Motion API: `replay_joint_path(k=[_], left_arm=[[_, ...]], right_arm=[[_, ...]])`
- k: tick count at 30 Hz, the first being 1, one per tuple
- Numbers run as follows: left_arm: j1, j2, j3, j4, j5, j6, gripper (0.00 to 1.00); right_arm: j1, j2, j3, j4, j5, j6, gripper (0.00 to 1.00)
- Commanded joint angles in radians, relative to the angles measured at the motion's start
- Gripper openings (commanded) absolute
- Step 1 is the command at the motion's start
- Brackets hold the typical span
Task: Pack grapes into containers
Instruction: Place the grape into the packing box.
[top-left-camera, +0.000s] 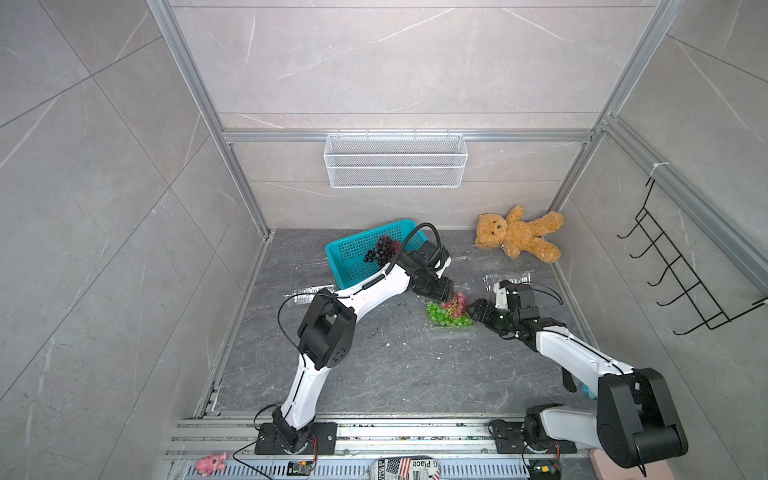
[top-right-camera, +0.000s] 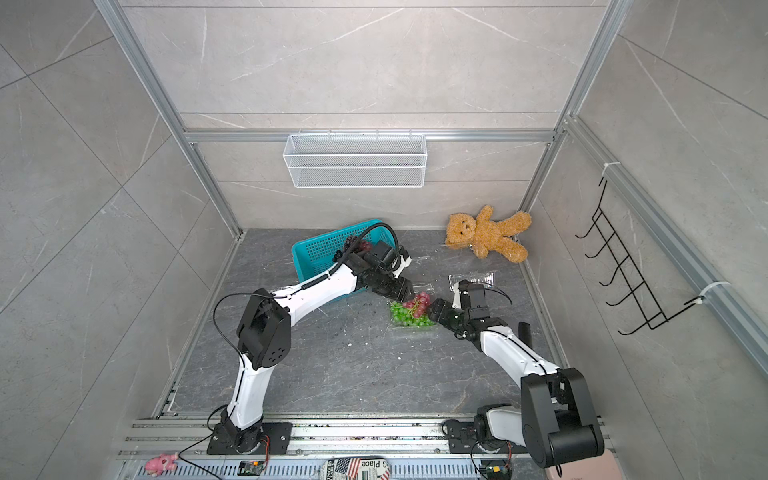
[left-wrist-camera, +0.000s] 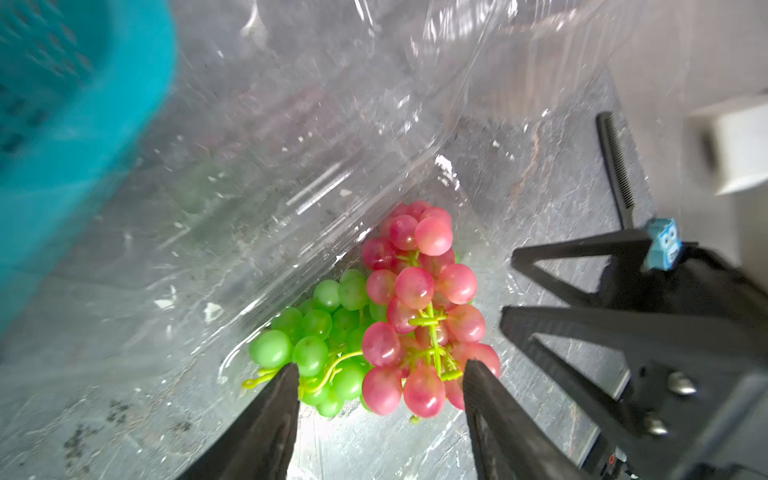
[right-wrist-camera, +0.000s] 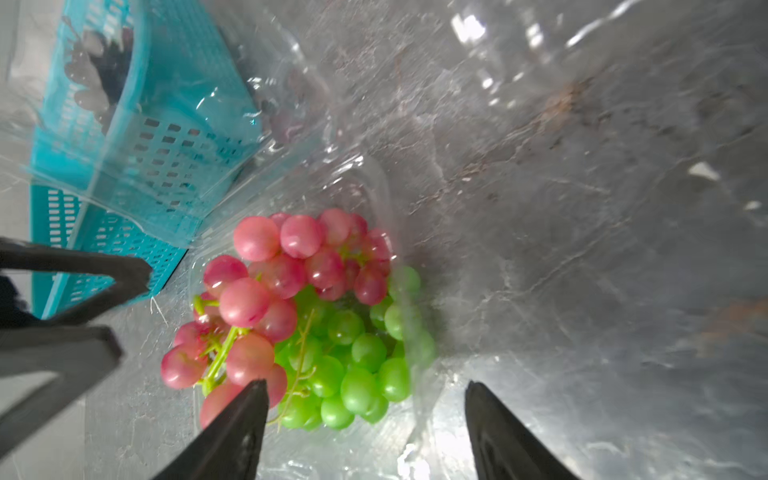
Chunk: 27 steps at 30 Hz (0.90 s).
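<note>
Below parted left fingers (left-wrist-camera: 274, 415), pink grapes (left-wrist-camera: 419, 291)

text log | "place", preceded by a cut-off letter, on a stars-and-stripes, newsprint-patterned object (top-left-camera: 405, 467) at the near edge, in both top views | blue owl tag (left-wrist-camera: 665, 245): lettering too small to read

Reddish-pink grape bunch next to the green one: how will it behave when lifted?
Probably floppy: the reddish-pink grape bunch is strung on thin green stems. Likely slippery: its berries look round and glossy. Touching the green grape bunch, stems might snag.
</note>
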Motion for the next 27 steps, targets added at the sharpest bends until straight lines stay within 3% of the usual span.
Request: replay_joint_path(k=[1,8,15,27], left_arm=[[0.012,-0.078,-0.017,0.026,-0.006,-0.017,0.67],[0.034,-0.135,-0.043,0.043,-0.013,-0.035,0.75],[0.066,-0.186,-0.071,0.071,-0.015,-0.046,0.99],[0.161,-0.186,-0.062,0.127,-0.062,-0.071,0.99]], right_arm=[[0.012,-0.003,0.004,0.012,0.025,0.005,0.76],[0.049,0.000,0.028,-0.004,0.049,-0.007,0.76],[0.090,0.055,0.051,-0.012,0.101,-0.029,0.76],[0.134,0.126,0.090,-0.046,0.169,-0.061,0.75]])
